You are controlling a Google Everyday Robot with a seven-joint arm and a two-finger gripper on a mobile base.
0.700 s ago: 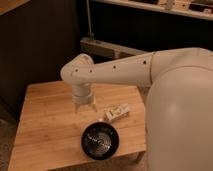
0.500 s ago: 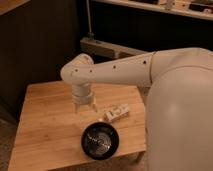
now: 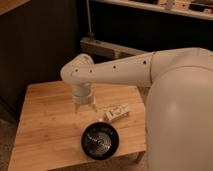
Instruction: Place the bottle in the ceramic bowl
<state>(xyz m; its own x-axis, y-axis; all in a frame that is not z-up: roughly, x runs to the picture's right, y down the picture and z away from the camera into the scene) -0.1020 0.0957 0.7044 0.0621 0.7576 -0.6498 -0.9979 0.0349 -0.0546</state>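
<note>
The small white bottle [image 3: 117, 112] with tan markings lies on its side on the wooden table [image 3: 45, 125], just right of my gripper. The glossy black ceramic bowl [image 3: 100, 140] sits near the table's front edge, below the bottle and holding nothing. My gripper [image 3: 84, 107] hangs from the white arm over the middle of the table, left of the bottle and above-left of the bowl, holding nothing.
My large white arm and body [image 3: 175, 110] fill the right side of the view. A dark wall and a metal-framed shelf [image 3: 110, 47] stand behind the table. The table's front edge runs just past the bowl.
</note>
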